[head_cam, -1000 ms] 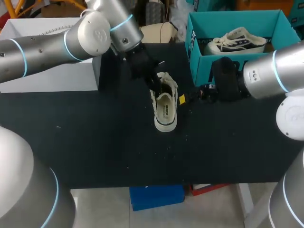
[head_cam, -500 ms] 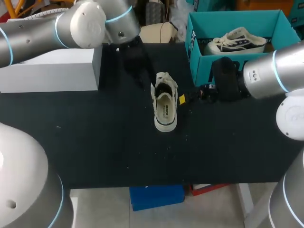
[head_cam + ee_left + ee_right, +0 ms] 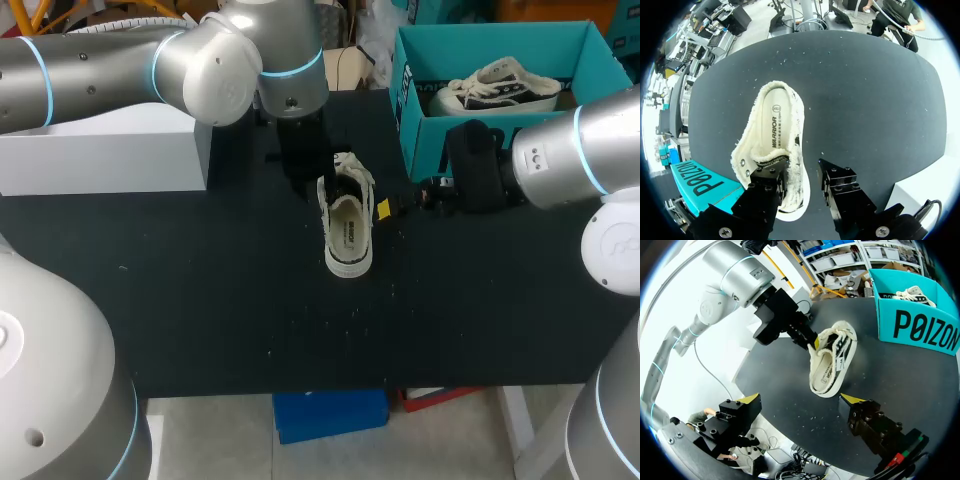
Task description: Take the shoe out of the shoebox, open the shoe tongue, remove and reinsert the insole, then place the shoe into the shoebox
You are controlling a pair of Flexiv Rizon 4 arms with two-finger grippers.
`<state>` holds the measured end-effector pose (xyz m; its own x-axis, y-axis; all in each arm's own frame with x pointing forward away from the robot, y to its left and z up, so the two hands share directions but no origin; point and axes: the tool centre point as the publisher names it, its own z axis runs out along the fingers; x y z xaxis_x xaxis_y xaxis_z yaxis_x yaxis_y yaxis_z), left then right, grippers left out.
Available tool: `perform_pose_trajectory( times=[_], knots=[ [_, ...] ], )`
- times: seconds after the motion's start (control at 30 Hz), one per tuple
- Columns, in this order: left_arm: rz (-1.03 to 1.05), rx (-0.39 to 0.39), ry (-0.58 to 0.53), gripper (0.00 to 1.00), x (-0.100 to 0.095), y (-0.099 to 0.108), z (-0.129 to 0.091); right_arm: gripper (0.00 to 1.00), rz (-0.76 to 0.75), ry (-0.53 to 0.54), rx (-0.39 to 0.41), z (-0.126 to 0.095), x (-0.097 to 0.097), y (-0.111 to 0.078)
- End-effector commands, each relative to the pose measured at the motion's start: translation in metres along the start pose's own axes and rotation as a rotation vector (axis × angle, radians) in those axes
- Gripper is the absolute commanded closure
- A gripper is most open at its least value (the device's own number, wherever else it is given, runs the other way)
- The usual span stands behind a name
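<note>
Straddling a side wall of the cream sneaker [image 3: 772, 145], the left gripper [image 3: 803, 175] has its jaws apart, one finger inside the sneaker; the right gripper [image 3: 802, 400] hangs beside the sneaker, jaws wide.

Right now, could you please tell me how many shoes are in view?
2. One shoe lies on the table at the left end effector; the other shoe sits in the teal shoebox at the table's far right. More could be hidden inside the box.
</note>
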<state>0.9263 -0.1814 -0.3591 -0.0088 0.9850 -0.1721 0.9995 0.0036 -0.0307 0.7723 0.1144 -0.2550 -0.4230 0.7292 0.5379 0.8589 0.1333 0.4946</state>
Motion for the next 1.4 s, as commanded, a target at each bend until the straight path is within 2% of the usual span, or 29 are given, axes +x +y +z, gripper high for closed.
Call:
perform_pose_trajectory(
  times=[0.03,0.3,0.53,0.77,0.8,0.83,0.9,1.0,1.13,1.3,1.4],
  knots=[
    [-0.013,-0.006,-0.015,0.64,0.004,-0.002,0.014,0.00,0.000,-0.002,0.002,0.001,0.001,0.001],
    [-0.032,-0.014,-0.014,0.63,0.005,-0.003,0.038,0.00,0.000,-0.002,0.002,0.001,0.001,0.001],
    [-0.032,-0.038,-0.011,0.62,0.000,-0.002,0.050,0.00,0.000,-0.002,0.002,0.001,0.001,0.001],
    [-0.036,-0.059,-0.009,0.81,-0.003,0.002,0.054,0.00,0.000,-0.002,0.002,0.001,0.001,0.001],
    [-0.033,-0.065,-0.002,0.86,-0.003,0.002,0.055,0.00,0.000,-0.002,0.002,0.001,0.001,0.001],
    [-0.028,-0.069,0.003,1.00,-0.003,0.002,0.055,0.00,0.000,-0.002,0.002,0.001,0.001,0.001],
    [-0.022,-0.068,0.010,1.00,-0.003,0.003,0.054,0.00,0.000,-0.002,0.002,0.001,0.001,0.001],
    [-0.008,-0.051,0.017,1.00,-0.003,0.003,0.046,0.00,0.000,-0.002,0.002,0.001,0.001,0.001],
    [0.007,-0.047,0.025,1.00,-0.003,-0.003,0.023,0.00,0.000,-0.002,0.002,0.001,0.001,0.001],
    [0.004,-0.059,0.002,1.00,-0.003,-0.006,-0.015,0.00,0.000,-0.002,0.002,0.001,0.001,0.001],
    [0.014,-0.105,0.007,1.00,-0.004,-0.001,-0.046,0.00,0.000,-0.002,0.002,0.001,0.001,0.001]
  ],
)
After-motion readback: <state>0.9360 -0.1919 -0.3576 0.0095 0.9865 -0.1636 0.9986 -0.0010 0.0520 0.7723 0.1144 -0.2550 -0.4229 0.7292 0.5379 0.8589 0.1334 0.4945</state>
